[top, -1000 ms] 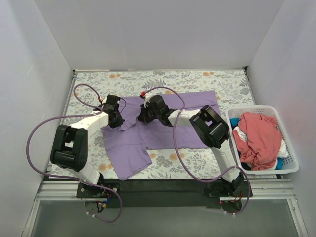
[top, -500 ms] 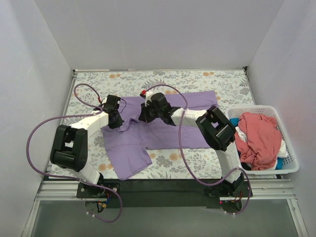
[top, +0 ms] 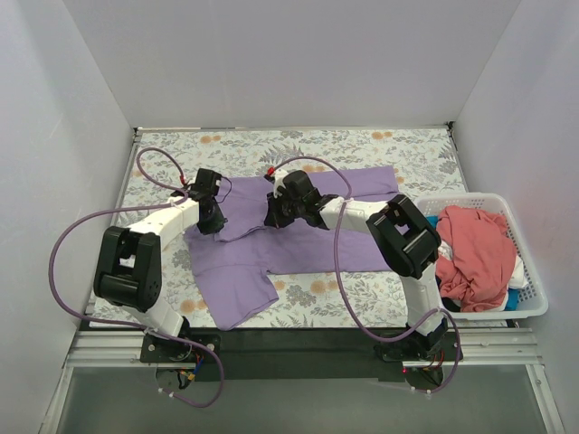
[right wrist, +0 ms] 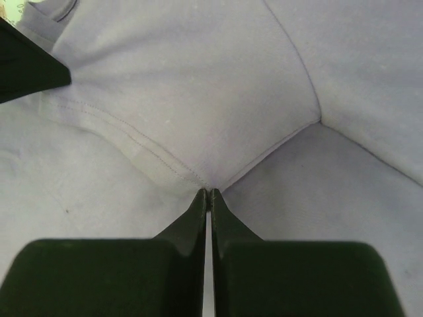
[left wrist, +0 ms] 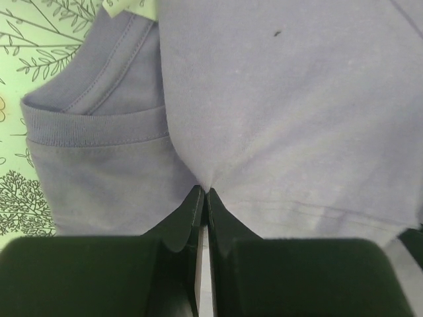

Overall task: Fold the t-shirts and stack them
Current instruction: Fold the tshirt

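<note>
A lavender t-shirt (top: 298,244) lies spread on the flowered table, its upper part folded over. My left gripper (top: 211,220) is shut on the shirt's cloth near the collar; the wrist view shows the pinch (left wrist: 203,188) with the ribbed collar (left wrist: 86,125) to its left. My right gripper (top: 278,217) is shut on a fold of the same shirt by a sleeve seam (right wrist: 209,190). A coral-pink t-shirt (top: 475,253) lies bunched in the basket with bits of white and blue cloth.
The white slatted basket (top: 534,303) stands at the right edge of the table. White walls close in the left, back and right sides. Purple cables loop from both arms over the table.
The right gripper has moved a little toward the right, dragging the pinched lavender cloth with it. The right arm's elbow has swung right.
</note>
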Controlling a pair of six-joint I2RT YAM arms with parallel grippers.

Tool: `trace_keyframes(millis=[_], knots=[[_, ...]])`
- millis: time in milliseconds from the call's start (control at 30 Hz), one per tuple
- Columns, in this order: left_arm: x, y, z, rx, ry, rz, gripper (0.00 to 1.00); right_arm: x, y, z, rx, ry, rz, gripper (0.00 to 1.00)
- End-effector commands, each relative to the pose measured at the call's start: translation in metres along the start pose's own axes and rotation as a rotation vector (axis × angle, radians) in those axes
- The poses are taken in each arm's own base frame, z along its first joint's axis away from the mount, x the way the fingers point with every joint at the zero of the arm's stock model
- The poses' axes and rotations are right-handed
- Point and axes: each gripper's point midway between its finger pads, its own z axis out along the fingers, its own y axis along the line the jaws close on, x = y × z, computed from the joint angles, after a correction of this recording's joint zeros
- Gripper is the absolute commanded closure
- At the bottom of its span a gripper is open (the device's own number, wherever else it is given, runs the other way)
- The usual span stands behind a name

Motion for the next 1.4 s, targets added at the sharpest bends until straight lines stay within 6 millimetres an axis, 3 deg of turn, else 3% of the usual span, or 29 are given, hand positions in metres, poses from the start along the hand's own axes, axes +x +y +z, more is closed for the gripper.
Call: trace_keyframes(millis=[0,100,133,233,267,367,467,733,1167,1367], knots=[[0.002,0.0,-0.003,-0.009,0.029,-0.004,0.99,-0.023,0.007,-0.017,-0.003,-0.029,-0.029,0.99],[0.005,0.0,-0.004,-0.007,0.039,-0.009,0.94,-0.018,0.005,-0.019,0.0,-0.004,-0.021,0.99],[0.006,-0.001,-0.004,-0.002,0.04,-0.02,0.84,-0.018,0.004,-0.02,0.002,0.0,-0.021,0.98],[0.01,0.0,-0.008,0.011,0.041,-0.051,0.66,-0.016,0.004,-0.019,-0.005,0.011,-0.021,0.95],[0.008,-0.001,-0.011,0.019,0.027,-0.063,0.55,-0.016,0.005,-0.019,-0.009,0.013,-0.018,0.95],[0.01,0.004,-0.017,0.021,0.005,-0.09,0.46,-0.014,0.004,-0.017,-0.012,0.021,-0.019,0.95],[0.011,0.009,-0.019,0.019,-0.014,-0.107,0.46,-0.013,0.004,-0.017,-0.014,0.025,-0.019,0.95],[0.022,0.015,-0.007,-0.009,0.0,-0.127,0.6,-0.014,0.001,-0.021,0.0,0.024,-0.025,0.94],[0.037,0.027,0.008,-0.064,0.031,-0.122,0.74,-0.012,-0.003,-0.021,0.004,0.031,-0.019,0.94],[0.034,0.039,-0.006,-0.117,0.013,-0.119,0.79,-0.015,-0.008,-0.029,0.032,0.027,-0.018,0.93]])
